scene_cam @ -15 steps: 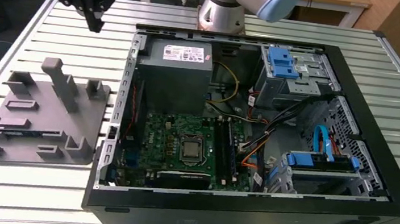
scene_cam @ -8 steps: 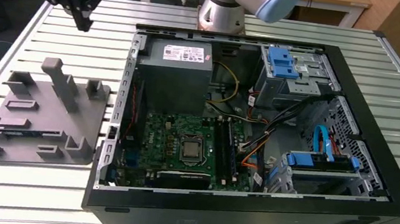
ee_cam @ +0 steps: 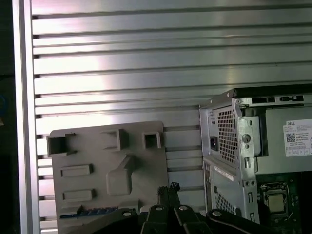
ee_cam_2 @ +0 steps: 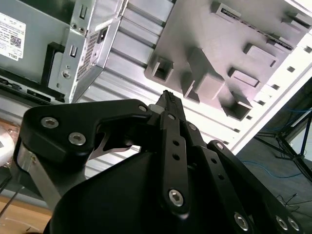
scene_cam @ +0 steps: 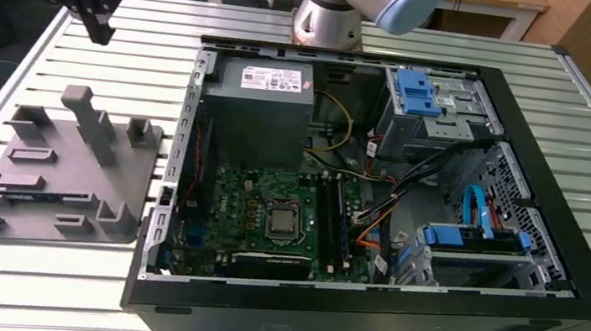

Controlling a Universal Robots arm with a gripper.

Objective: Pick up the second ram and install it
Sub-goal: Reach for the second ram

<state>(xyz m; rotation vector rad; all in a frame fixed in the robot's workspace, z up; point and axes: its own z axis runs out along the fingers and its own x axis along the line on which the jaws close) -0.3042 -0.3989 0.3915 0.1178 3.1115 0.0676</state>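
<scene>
Find the gripper (scene_cam: 98, 31) raised above the slatted table (scene_cam: 115, 67) at the exterior view's upper left, beyond the far edge of the grey tray (scene_cam: 68, 180) and clear of its upright posts. Read the fingers in the second wrist view (ee_cam_2: 171, 126) as pressed together, with nothing between them.

Locate the second ram (scene_cam: 27, 198) seated in a slot toward the tray's lower-left corner in the exterior view, well apart from the gripper. Confirm the second ram (ee_cam: 97, 211) in the first wrist view as a blue-green strip.

Note wide bare slats beneath the gripper, and only a narrow strip of table between the tray's edge and the open computer case (scene_cam: 190, 119). Inside, see the motherboard (scene_cam: 267, 213) with black memory slots (scene_cam: 337, 213).
</scene>
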